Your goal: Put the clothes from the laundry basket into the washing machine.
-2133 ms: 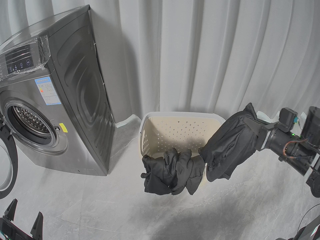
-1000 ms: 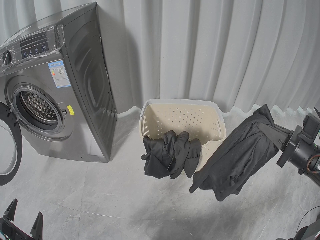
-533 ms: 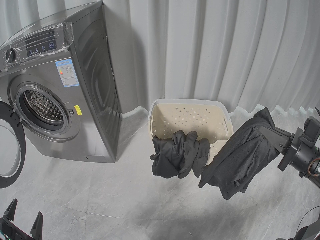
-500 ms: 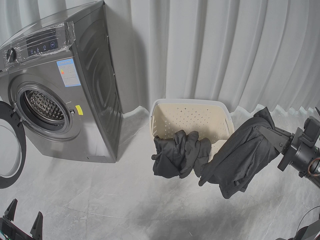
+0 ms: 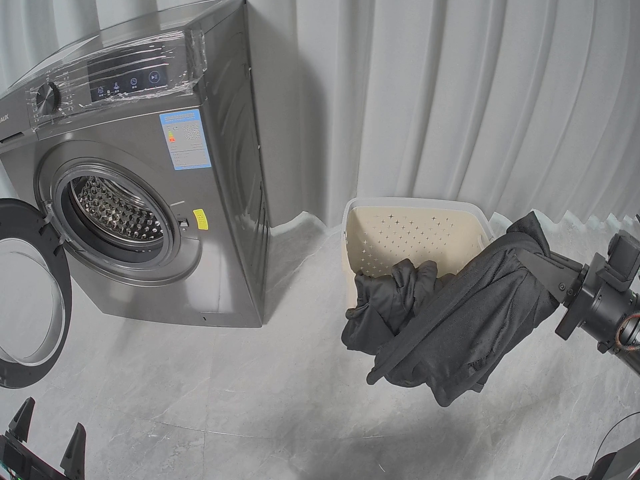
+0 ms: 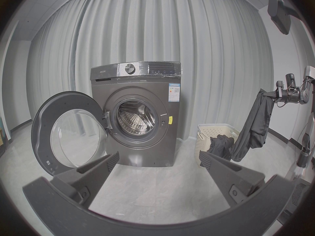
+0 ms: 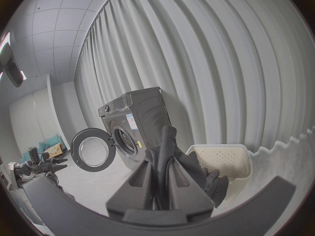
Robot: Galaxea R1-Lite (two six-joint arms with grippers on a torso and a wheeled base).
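Garment (image 5: 467, 328) hangs just beside the laundry basket (image 5: 413, 203) in the head view, so the carry step is in hand. Left wrist view: left gripper (image 6: 157, 155) fingers spread, empty. Right wrist view: right gripper (image 7: 162, 167) fingers pinch it; next it must cross to the washing machine (image 7: 147, 112), whose door stands open.

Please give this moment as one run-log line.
right gripper: shut on dark garment | left gripper: open, empty | second garment: draped over basket rim | washer door: open

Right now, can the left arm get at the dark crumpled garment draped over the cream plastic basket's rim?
Probably not: the left gripper sits low, far from the cream plastic basket, and the black garment hanging from the right gripper crowds the crumpled garment.
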